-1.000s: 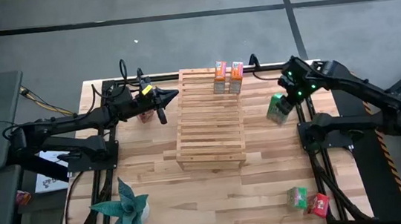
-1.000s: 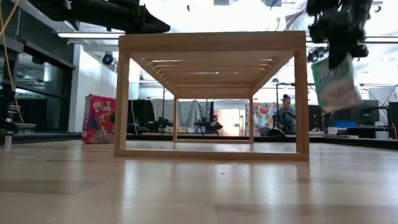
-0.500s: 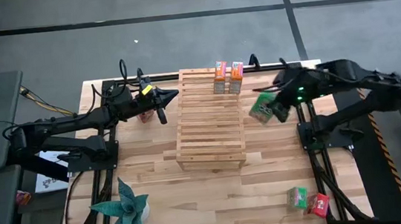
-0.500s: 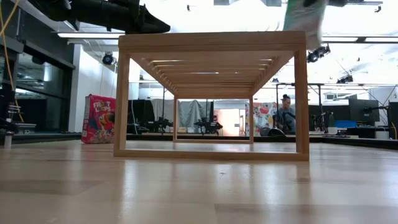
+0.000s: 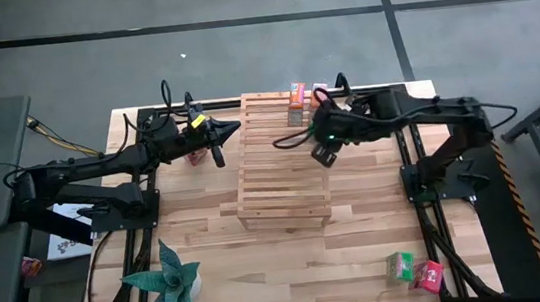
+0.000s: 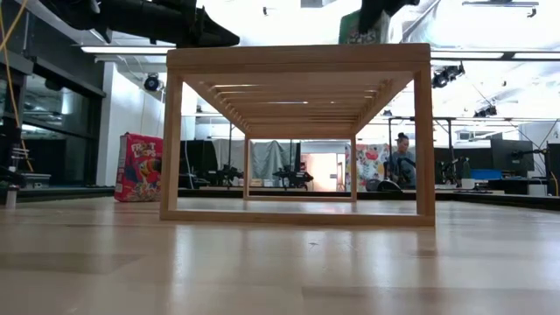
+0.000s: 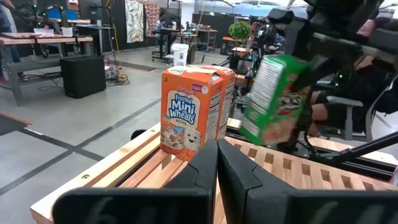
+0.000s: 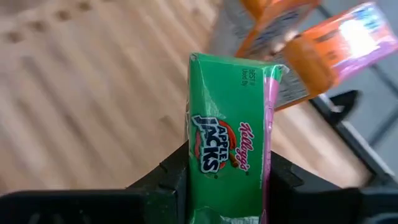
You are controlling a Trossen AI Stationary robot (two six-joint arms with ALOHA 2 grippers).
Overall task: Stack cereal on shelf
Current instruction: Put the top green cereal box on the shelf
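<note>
Right gripper (image 5: 324, 151), clamped on the green Apple Jacks box (image 8: 229, 146) above the shelf (image 5: 280, 165), should lower it upright just beside the two orange Mini-Wheats boxes (image 7: 194, 111) at the far end.

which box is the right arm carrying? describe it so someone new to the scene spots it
Start at the big slatted wooden shelf in the middle of the table. Above its far right part the right gripper holds a green cereal box in the air, close to the two orange boxes standing on the shelf's far end. It is the only green box off the table and the only one in a gripper.
</note>
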